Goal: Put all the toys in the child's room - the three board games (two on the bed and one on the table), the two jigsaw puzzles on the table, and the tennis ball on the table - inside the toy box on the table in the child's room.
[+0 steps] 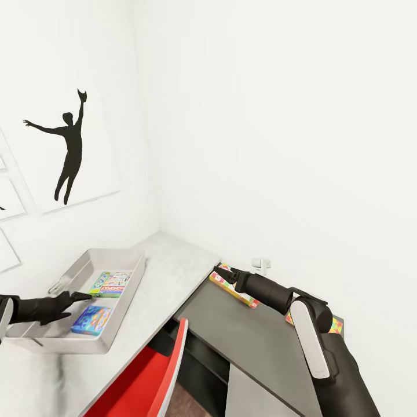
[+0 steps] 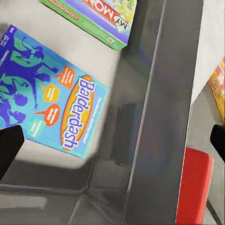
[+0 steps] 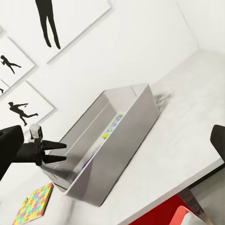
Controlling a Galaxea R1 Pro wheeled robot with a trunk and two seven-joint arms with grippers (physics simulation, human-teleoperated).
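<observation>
A white room corner, with black silhouette prints [image 1: 69,145] on the left wall, holds a pale bench [image 1: 168,272] and beside it a lower dark grey bench [image 1: 255,341]. A red chair [image 1: 153,379] stands in front of them.

The grey toy box [image 1: 63,341] sits on the pale bench. Inside it lie two board games: a blue Balderdash box [image 2: 51,105] flat on the floor of the box, and a green Monopoly box [image 2: 93,18] just beyond it.

The left end effector [image 1: 78,301] hangs over the toy box with its fingers parted and nothing between them; the right wrist view shows the two black fingers [image 3: 56,152] spread.

A colourful board game box lies on the dark bench near the wall. The right end effector [image 1: 223,274] is over that box's far end, perhaps touching it; whether its fingers are apart or together I cannot tell. A second colourful piece [image 1: 335,325], likely a puzzle, peeks out behind the right arm.
</observation>
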